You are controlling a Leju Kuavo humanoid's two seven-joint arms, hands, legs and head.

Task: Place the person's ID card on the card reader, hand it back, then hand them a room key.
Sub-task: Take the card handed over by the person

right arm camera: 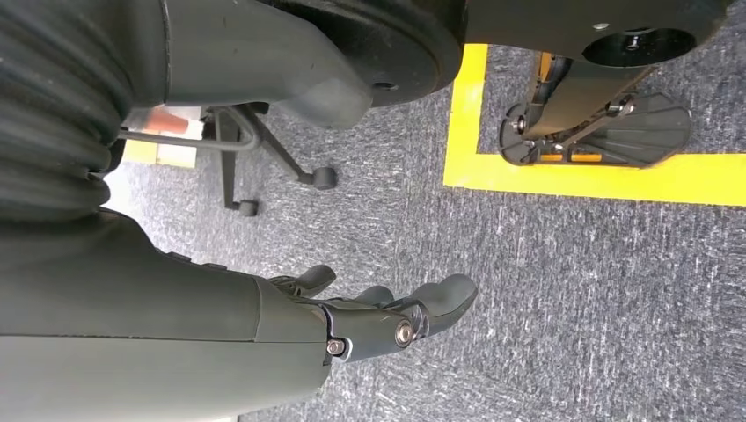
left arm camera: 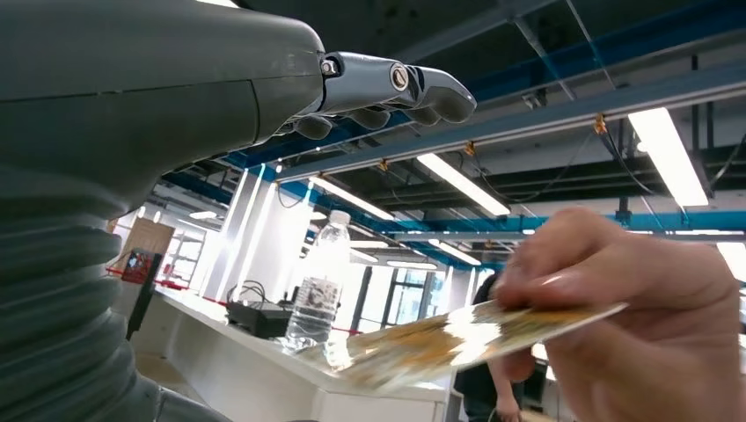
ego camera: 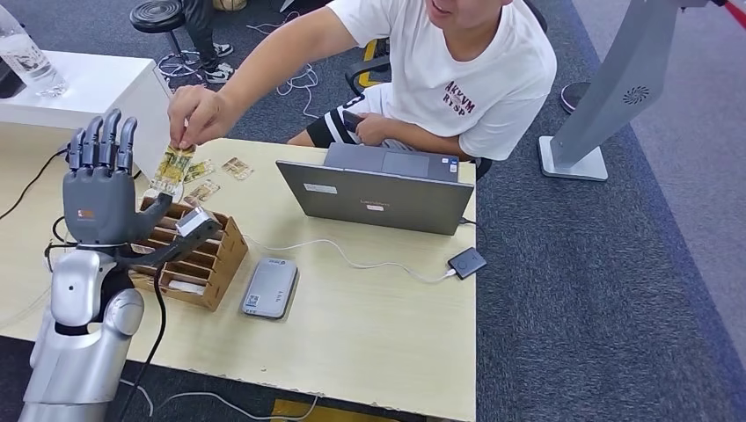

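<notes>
The card (ego camera: 173,167) hangs from the person's hand (ego camera: 195,114), long axis near upright, beside the raised left hand (ego camera: 104,180). In the left wrist view the card (left arm camera: 457,338) is seen at a slant. The left hand is open, fingers straight, holding nothing. The right hand (right arm camera: 369,312) hangs over carpet (right arm camera: 572,290), loosely open, empty.

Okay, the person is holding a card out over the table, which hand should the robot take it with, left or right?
Left. The left hand is raised, fingers apart, right beside the card that the person's hand holds out. The right hand hangs by the floor, empty and away from the table.
</notes>
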